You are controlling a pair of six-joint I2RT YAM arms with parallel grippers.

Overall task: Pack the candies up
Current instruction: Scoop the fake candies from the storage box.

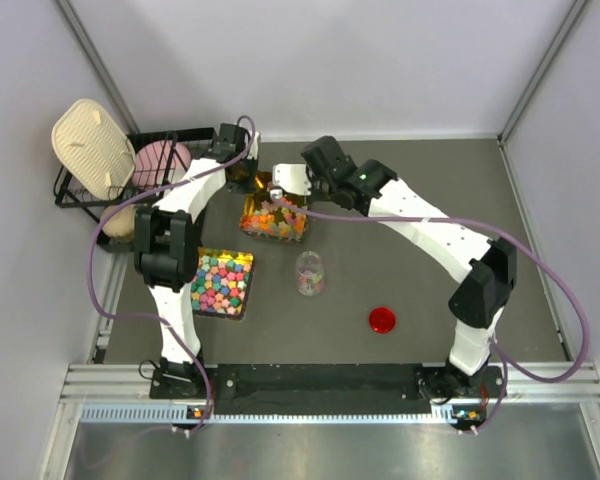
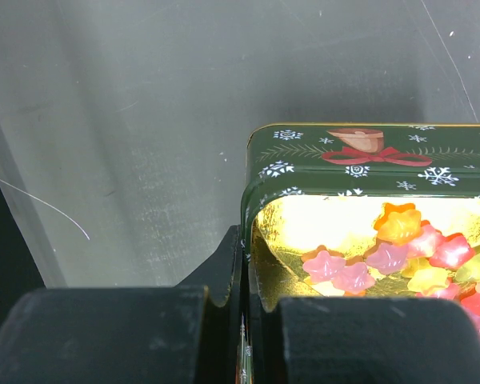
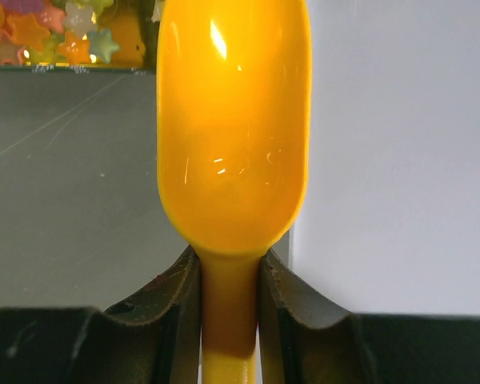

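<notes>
- Top view: the step in hand, as I read it, is scooping the candies [image 1: 277, 222] out of the tin [image 1: 246, 230] into the jar [image 1: 310, 273].
  - The jar stands open just in front of the tin with a few pieces inside. The red lid [image 1: 382, 320] lies well apart to the right.
  - The left arm [image 1: 180, 215] reaches forward and bends in to the tin's far-left corner.
  - The right arm [image 1: 430, 230] stretches across from the right, with its wrist over the tin's far edge.
- Left wrist view: the left gripper [image 2: 244, 284] is clamped on the tin's wall, one finger outside and one inside against the gold lining. Judged purpose: steadying the tin. Star-shaped candies lie heaped toward the right.
- Right wrist view: the right gripper [image 3: 230, 280] pinches the handle of the yellow scoop [image 3: 232, 120].
  - The bowl looks empty and points toward the tin at upper left.
  - The next move calls for dipping the scoop's lip into the heap and pushing under. It then has to lift level, so nothing spills on the way to the jar.
</notes>
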